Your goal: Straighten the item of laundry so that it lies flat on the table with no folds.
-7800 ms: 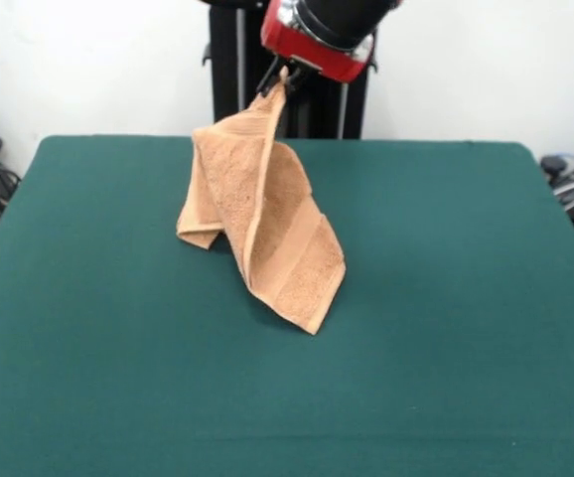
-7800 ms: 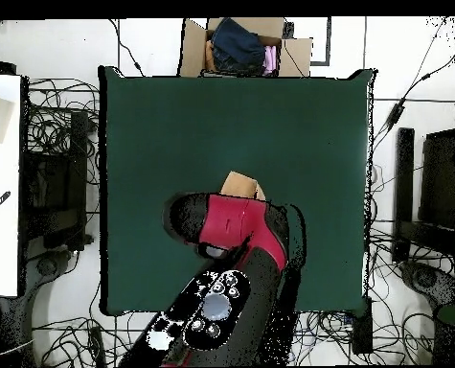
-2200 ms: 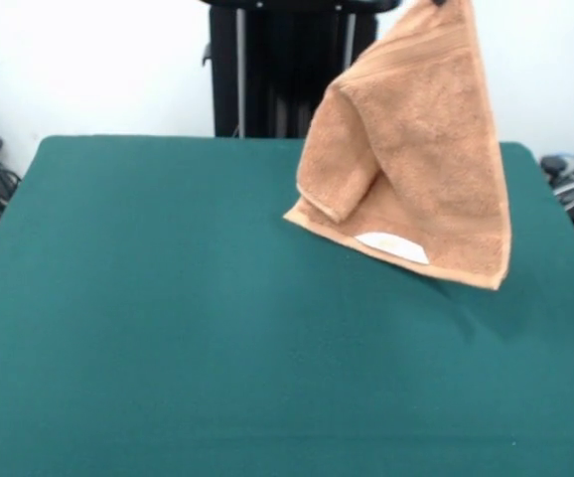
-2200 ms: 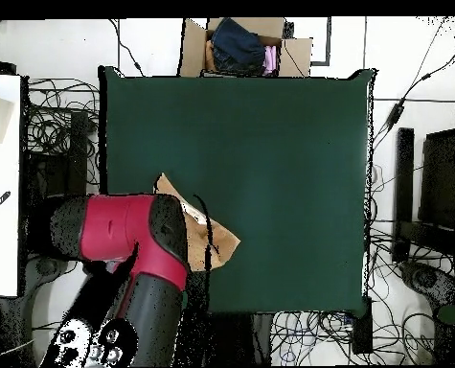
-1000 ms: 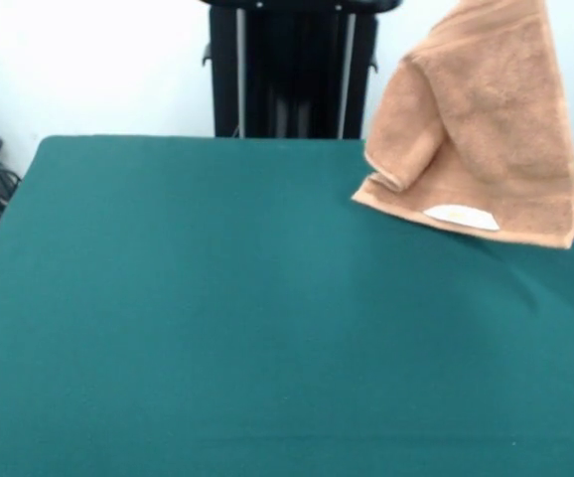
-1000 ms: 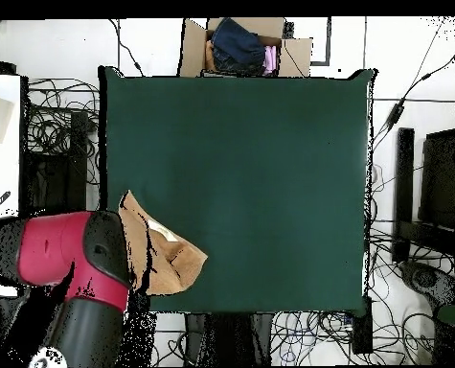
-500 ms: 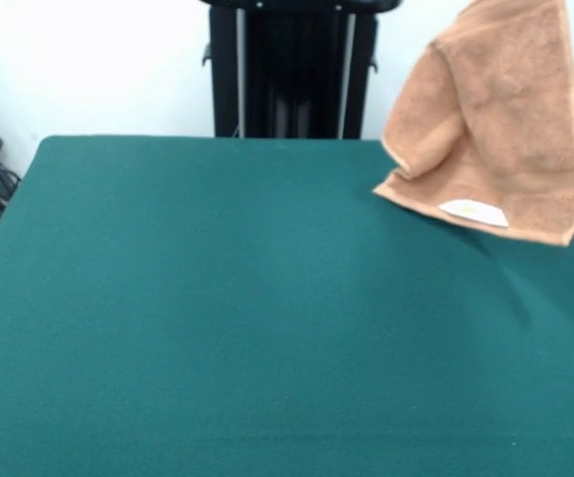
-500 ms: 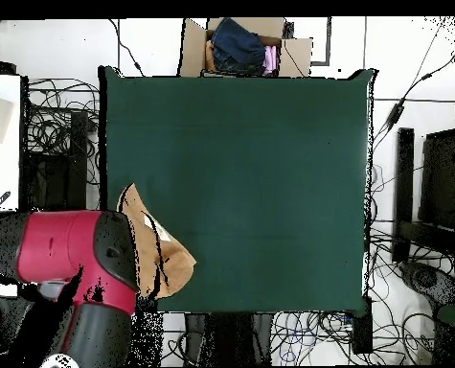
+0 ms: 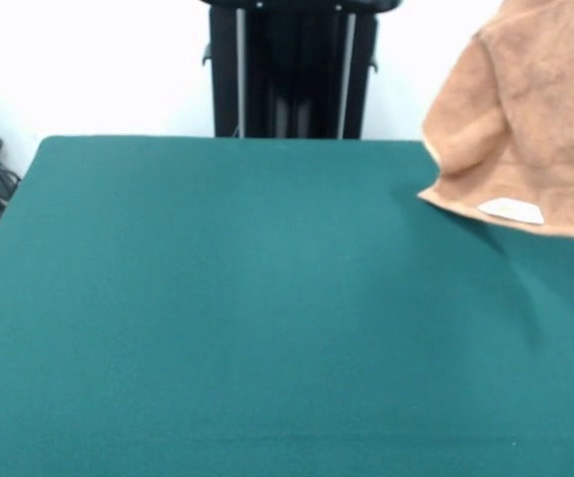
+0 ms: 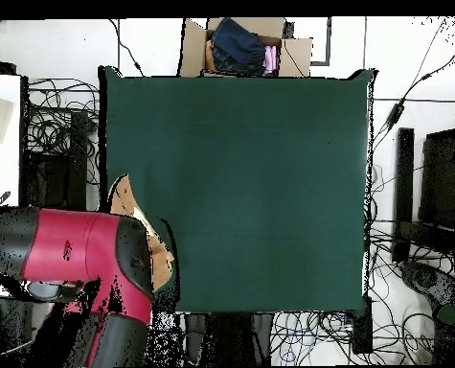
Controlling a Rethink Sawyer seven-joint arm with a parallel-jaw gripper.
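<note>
The orange-tan towel (image 9: 525, 119) hangs in the air over the table's far right corner in the front view, its top out of the picture. Its lower edge with the white label (image 9: 511, 210) hovers just above the dark green table (image 9: 267, 298). It hangs with a fold down its left side. In the overhead view only a strip of the towel (image 10: 125, 201) shows at the table's (image 10: 240, 182) left edge, beside the red and black arm (image 10: 78, 254). The arm covers the rest of the towel and the gripper.
The black pedestal (image 9: 289, 70) stands behind the table's far edge. A cardboard box (image 10: 245, 46) with clothes sits beyond the table's top edge in the overhead view. Cables and equipment (image 10: 432, 201) lie on the floor around the table.
The towel has swung to the right in the front view, partly past the picture's edge. In the overhead view the arm has shifted and covers more of the towel.
</note>
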